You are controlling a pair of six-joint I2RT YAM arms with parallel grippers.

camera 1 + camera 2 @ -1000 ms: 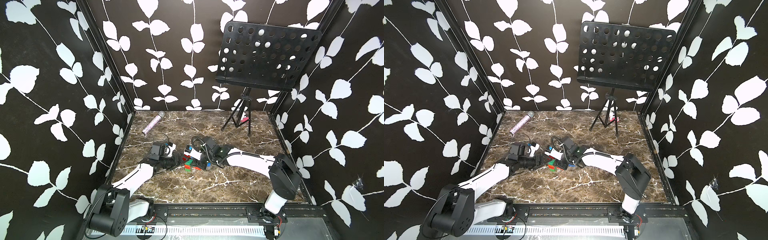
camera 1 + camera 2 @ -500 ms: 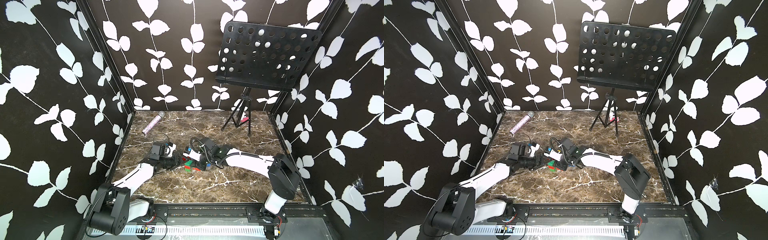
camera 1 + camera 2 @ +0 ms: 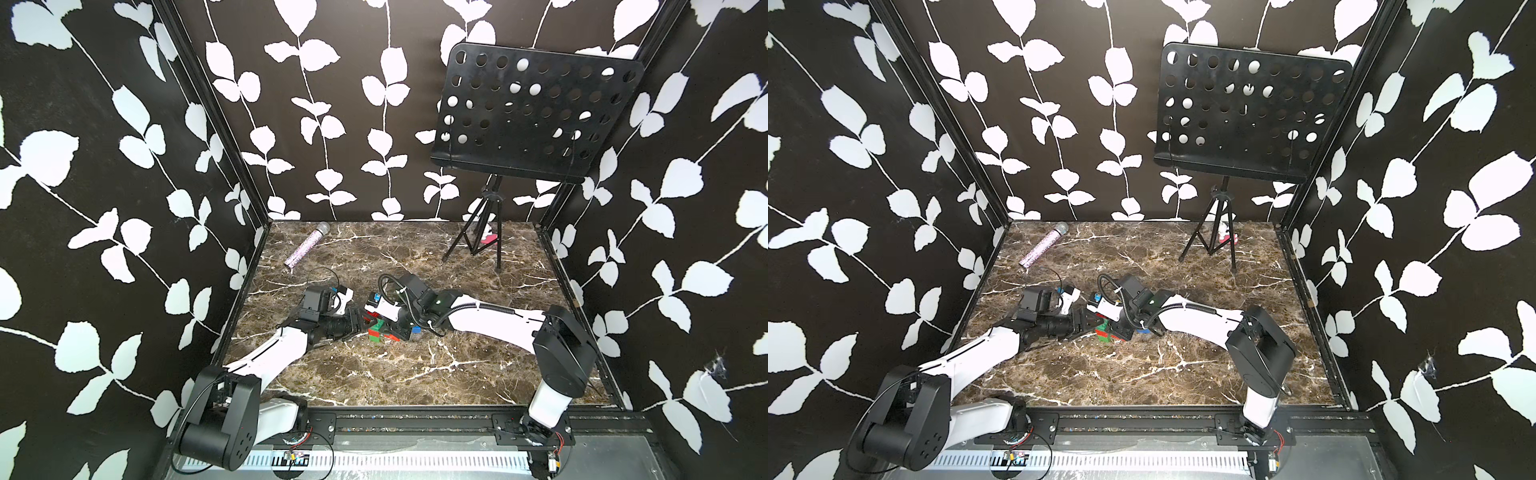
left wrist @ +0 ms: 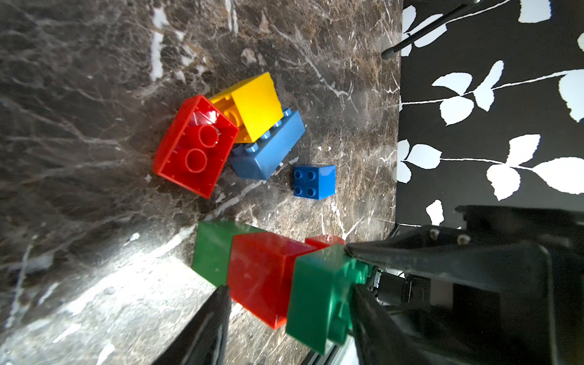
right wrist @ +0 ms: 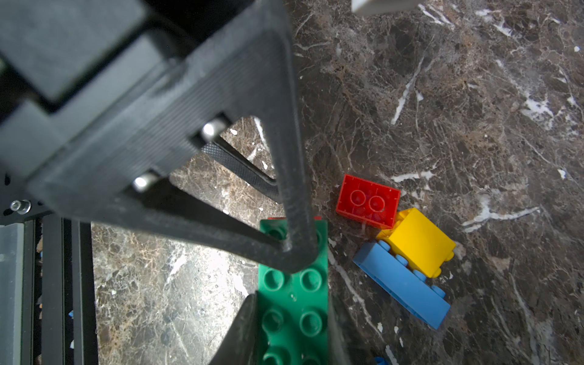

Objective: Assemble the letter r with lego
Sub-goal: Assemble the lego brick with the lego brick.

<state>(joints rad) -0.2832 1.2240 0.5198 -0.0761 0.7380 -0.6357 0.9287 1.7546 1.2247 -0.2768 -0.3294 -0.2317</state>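
Stack (image 4: pixel 268 278) of green, red and dark green bricks: right pincer (image 5: pixel 290 319) clamps the dark green brick (image 5: pixel 294 303); left pincer (image 4: pixel 288 289), jaws partly apart, flanks the stack, grip unclear.

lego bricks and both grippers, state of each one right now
dark green brick, held, joined to stacked red brick
loose red brick, hollow underside showing
yellow brick, tilted against light blue brick
small blue brick, loose, alone
right gripper, shut on dark green brick
left gripper, straddling stacked red brick, grip unclear

Top views look down from the front; close wrist views share the yellow brick (image 4: pixel 256 107).
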